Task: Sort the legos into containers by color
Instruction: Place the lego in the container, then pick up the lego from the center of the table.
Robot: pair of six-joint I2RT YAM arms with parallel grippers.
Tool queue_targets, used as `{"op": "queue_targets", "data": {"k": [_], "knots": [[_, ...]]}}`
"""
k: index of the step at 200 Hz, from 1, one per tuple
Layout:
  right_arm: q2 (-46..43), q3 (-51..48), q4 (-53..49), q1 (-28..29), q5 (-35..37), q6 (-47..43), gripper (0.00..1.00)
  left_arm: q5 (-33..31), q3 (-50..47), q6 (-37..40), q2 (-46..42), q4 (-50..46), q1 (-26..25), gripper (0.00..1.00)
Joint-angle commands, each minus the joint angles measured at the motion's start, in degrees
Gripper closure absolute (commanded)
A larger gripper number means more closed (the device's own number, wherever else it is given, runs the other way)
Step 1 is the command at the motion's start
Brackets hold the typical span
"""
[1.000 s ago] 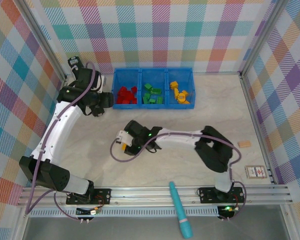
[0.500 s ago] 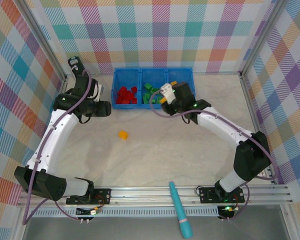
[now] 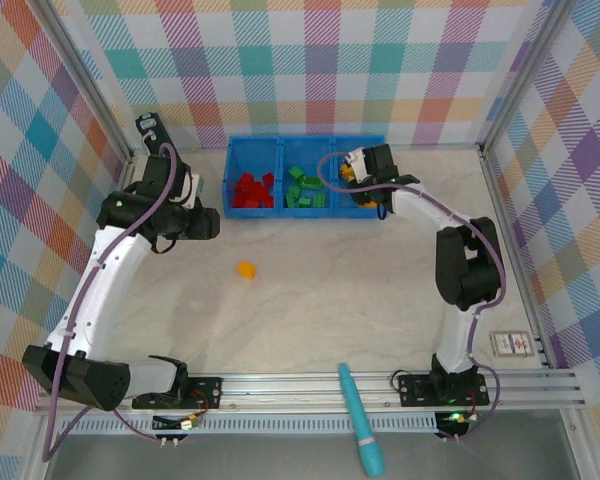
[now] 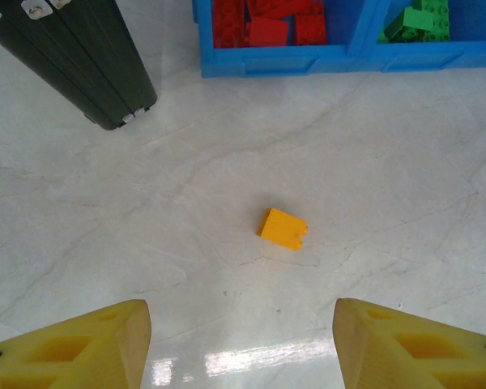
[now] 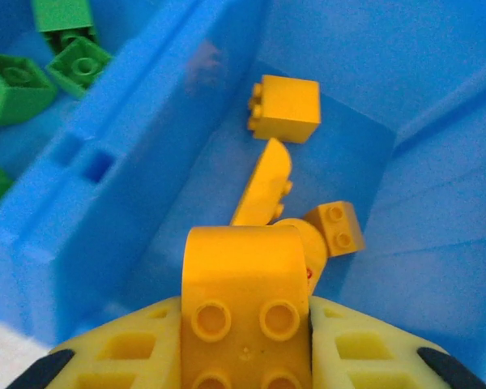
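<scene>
While the right gripper [image 5: 245, 344] pinches a yellow brick [image 5: 245, 267] above the tray's [image 5: 105, 211] three-o'clock compartment, the left gripper [image 4: 243, 336] hangs spread, a loose orange brick [image 4: 283, 228] on the table below.

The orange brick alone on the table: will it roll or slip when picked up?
The orange brick looks like hard plastic, so probably stiff and light. Its flat faces should keep it from rolling. On the glossy table it may slide if nudged.

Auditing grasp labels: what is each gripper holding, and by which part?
Right gripper: yellow-orange round-topped lego brick, jaws on its two opposite side faces, above the yellow compartment. Left gripper: nothing held, jaws open over the table.
</scene>
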Motion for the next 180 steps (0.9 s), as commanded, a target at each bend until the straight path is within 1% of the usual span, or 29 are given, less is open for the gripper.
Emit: {"op": "queue_targets", "data": {"k": [1, 32, 57, 72, 86, 103, 131, 155, 180], "knots": [[2.1, 4.1, 0.9, -1.0, -0.9, -0.3, 0.67, 0.2, 2.0, -0.4, -1.6, -2.5, 0.7, 0.38], [4.2, 6.5, 0.3, -1.1, -2.7, -0.7, 0.55, -0.6, 3.1, -0.6, -2.3, -3.2, 0.7, 0.36], [2.0, 5.8, 0.4, -1.0, -4.1, -0.7, 0.46, -1.2, 4.4, -0.5, -2.6, -4.1, 0.7, 0.35], [-1.3, 4.2, 0.6, -0.6, -5.7, -1.3, 0.45, -1.4, 5.2, -0.2, -3.0, -4.5, 0.7, 0.35], [-5.3, 1.9, 0.7, 1.1, -6.1, -3.6, 0.44, -1.3, 6.2, 0.4, -3.4, -5.2, 0.7, 0.35], [-10.0, -0.5, 0.1, 4.6, -6.8, -6.1, 0.43, -1.8, 7.6, 1.3, -4.0, -6.0, 0.7, 0.34], [-14.7, -2.8, -2.2, 12.8, -6.3, -7.3, 0.40, -2.6, 9.8, 3.2, -5.7, -7.5, 0.7, 0.32], [-14.4, -3.0, -4.0, 20.6, -6.3, -5.9, 0.38, -3.5, 10.8, 4.4, -6.8, -8.8, 0.7, 0.30], [-10.5, -2.6, -3.8, 27.6, -7.6, -4.5, 0.35, -4.4, 10.5, 4.2, -8.4, -8.4, 0.7, 0.29]]}}
